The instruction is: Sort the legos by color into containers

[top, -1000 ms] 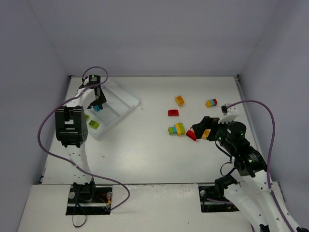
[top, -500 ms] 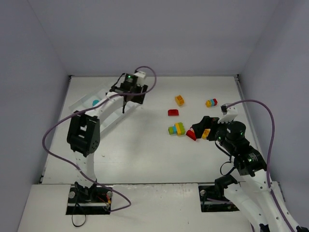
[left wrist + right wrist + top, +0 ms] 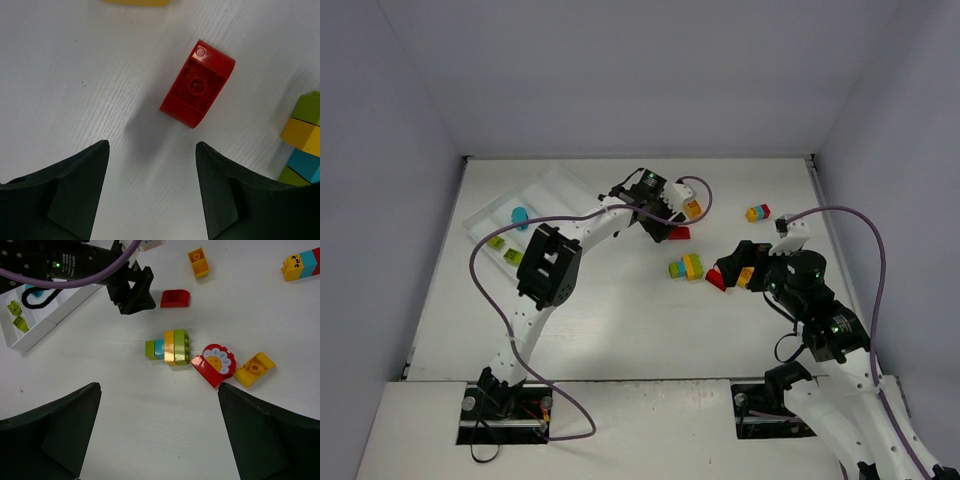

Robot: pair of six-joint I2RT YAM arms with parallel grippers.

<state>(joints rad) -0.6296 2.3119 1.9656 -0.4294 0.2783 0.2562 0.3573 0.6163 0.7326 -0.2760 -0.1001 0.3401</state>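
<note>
Left gripper (image 3: 655, 226) is hanging just beside the red curved brick (image 3: 678, 233) in the top view, with the white tray (image 3: 552, 188) lying well apart at far left. In the left wrist view its jaws are standing apart and empty, the brick just ahead. In the right wrist view the right gripper (image 3: 157, 437) is gaping wide and holding nothing, near the striped cluster (image 3: 168, 346).

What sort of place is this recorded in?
Probably a robotics lab test cell: bare grey walls boxing a white table, left arm and right arm bolted at its edge, toy bricks and tray.

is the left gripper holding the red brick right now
No, the red brick lies on the table ahead of the left gripper, whose jaws stand open with nothing between them.
</note>
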